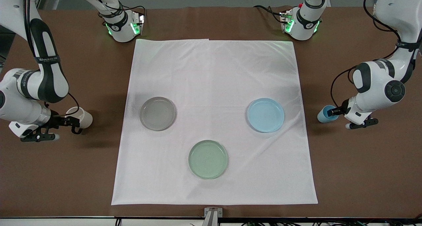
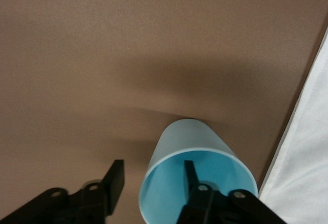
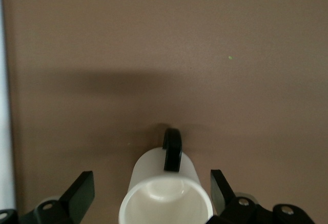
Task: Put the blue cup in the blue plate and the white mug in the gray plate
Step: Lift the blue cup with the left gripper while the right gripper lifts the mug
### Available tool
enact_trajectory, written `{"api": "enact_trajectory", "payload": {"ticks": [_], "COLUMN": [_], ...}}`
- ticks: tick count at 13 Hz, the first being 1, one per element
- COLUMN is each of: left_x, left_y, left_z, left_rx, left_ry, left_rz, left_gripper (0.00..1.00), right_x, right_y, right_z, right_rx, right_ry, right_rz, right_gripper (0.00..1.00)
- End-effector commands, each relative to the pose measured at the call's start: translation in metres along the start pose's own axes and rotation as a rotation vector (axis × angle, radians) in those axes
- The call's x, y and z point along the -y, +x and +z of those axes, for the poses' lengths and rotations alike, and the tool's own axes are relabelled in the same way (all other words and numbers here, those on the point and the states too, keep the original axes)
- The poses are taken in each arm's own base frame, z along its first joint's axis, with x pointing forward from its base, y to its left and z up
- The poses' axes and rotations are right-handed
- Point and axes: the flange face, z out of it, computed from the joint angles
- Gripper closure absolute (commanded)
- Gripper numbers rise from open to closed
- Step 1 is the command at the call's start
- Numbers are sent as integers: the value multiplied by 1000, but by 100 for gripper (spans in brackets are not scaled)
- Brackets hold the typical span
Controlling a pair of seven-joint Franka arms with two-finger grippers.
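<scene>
Fingers of the left gripper (image 2: 154, 183) are spread wide, one inside the blue cup (image 1: 326, 114) and one outside its wall, not yet squeezing, and the cup sits on the brown tabletop (image 1: 362, 173) near the left arm's edge. Fingers of the right gripper (image 3: 152, 190) are open too, one on each side of the white mug (image 1: 80, 117) near the right arm's edge. Nothing is done yet: the blue plate (image 1: 265, 115) and the gray plate (image 1: 157, 113) on the white cloth (image 1: 214, 71) are both bare, and so is the green plate (image 1: 208, 159).
</scene>
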Motion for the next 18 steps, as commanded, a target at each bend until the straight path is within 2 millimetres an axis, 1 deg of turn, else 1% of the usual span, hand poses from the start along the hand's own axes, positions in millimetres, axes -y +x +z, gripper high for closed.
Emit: {"api": "enact_trajectory", "payload": {"ticks": [1, 2, 3, 4, 5, 6, 7, 8, 9, 10, 11, 12, 14, 15, 16, 17, 18], "left_x": [-5, -8, -9, -12, -27, -41, -69, -104, -132, -166, -198, -221, -246, -259, -269, -277, -280], "left_y": [3, 4, 6, 6, 9, 7, 8, 2, -3, -15, -28, -38, -46, -49, -50, -54, -52], "left_z": [-8, -8, -7, -12, -28, -43, -60, -71, -77, -77, -68, -60, -45, -34, -27, -21, -17], "left_rx": [-17, -19, -19, -22, -41, -28, 3, 49, 60, 66, 82, 88, 80, 75, 65, 62, 60], "left_ry": [9, 8, 8, 7, -3, -7, -15, -18, -22, -25, -18, -9, -18, -29, -41, -45, -48], "left_rz": [34, 33, 30, 28, 43, 46, 38, 25, -6, -26, -40, -39, -64, -71, -93, -98, -105], "left_gripper": [97, 100, 100, 100, 100, 100, 100, 100, 100, 100, 100, 100, 100, 100, 100, 100, 97], "right_x": [-15, -22, -23, -23, -22, -19, -16, -16, -16, -16, -17, -18, -20, -20, -20, -21, -22], "right_y": [0, 0, 2, 2, 1, 2, 4, 3, 2, 2, 2, 3, 3, 3, 4, 6, 7], "right_z": [34, 46, 57, 64, 69, 71, 72, 75, 78, 79, 79, 77, 77, 76, 76, 72, 72], "right_rx": [-9, -15, -17, -10, -3, -4, -10, -8, -2, -2, -3, -7, -7, -9, -10, -17, -20], "right_ry": [-2, -3, -6, -4, -2, 6, 31, 43, 44, 44, 44, 43, 42, 42, 41, 39, 38], "right_rz": [-1, -10, -25, -26, -25, -21, 1, 11, 11, 9, -9, -20, -19, -19, -19, -19, -16], "right_gripper": [0, 0, 0, 0, 0, 0, 0, 3, 6, 13, 22, 30, 44, 51, 58, 65, 72]}}
